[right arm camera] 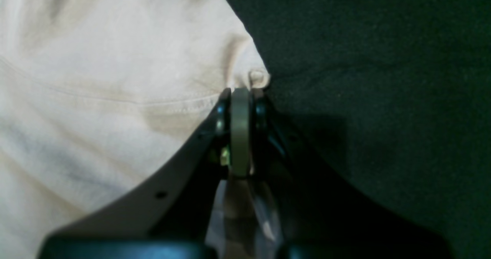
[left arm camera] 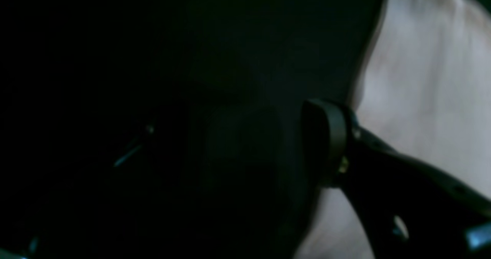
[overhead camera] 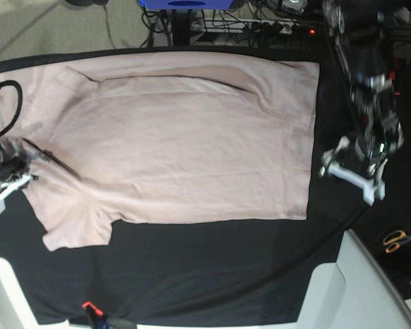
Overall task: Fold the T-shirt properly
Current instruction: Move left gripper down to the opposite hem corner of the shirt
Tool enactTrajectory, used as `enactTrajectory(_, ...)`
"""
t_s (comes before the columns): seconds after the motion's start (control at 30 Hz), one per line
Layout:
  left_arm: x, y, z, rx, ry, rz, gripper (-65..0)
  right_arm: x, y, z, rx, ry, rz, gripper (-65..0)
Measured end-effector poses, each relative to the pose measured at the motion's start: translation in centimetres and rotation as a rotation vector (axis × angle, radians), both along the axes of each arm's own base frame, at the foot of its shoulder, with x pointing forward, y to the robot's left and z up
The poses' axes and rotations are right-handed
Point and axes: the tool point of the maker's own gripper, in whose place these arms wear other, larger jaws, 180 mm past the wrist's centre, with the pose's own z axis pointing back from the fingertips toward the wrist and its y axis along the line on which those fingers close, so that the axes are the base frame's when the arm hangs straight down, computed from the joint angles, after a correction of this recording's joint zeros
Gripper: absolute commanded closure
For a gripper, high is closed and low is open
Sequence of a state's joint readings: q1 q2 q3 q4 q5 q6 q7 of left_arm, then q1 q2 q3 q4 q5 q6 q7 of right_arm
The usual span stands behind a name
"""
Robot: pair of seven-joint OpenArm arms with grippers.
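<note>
The pale pink T-shirt point(overhead camera: 178, 137) lies spread flat on the black cloth point(overhead camera: 192, 267), with one sleeve at the lower left. At the shirt's left edge my right gripper point(overhead camera: 10, 171) is shut. The right wrist view shows the right gripper point(right arm camera: 241, 92) pinching a small nub of the T-shirt point(right arm camera: 96, 78) at its border. My left gripper point(overhead camera: 353, 171) sits just off the shirt's right edge, over the black cloth. In the left wrist view one of its fingers point(left arm camera: 326, 136) stands apart beside the T-shirt point(left arm camera: 429, 78), with nothing in the jaws. The other finger is lost in the dark.
Orange-handled scissors point(overhead camera: 397, 240) lie at the right. A white surface point(overhead camera: 342, 288) juts in at the bottom right. Cables and a power strip point(overhead camera: 260, 26) run along the back. A small red and black tool point(overhead camera: 89, 310) lies at the cloth's front edge.
</note>
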State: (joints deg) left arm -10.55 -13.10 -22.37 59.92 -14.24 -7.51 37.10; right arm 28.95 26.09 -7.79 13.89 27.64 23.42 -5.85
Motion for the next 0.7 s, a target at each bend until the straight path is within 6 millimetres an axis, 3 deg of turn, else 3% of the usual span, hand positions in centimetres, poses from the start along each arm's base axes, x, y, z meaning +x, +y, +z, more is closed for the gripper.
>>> enactTrajectory(0.17,3.3,-1.5,-1.2,-0.056,0.041,-0.009,-44.9,-0.2,-0.2,0.0,0.002,-0.002,-0.004,0.0)
enactTrajectory(0.33,6.9,-4.5,-1.6,-0.078,0.008,-0.059,-44.9,-0.2,-0.1,0.0,0.004,-0.003,-0.001,0.0)
enactTrajectory(0.5,7.8,-4.7,-2.1,-0.097,-0.006,-0.038,-44.8,-0.3,-0.3,0.0,0.002,-0.001,-0.002,0.0)
enactTrajectory(0.7,8.0,-6.4,-2.5,-0.097,-0.024,-0.053,-44.8,-0.3,-0.3,0.0,0.001,-0.002,-0.002,0.0)
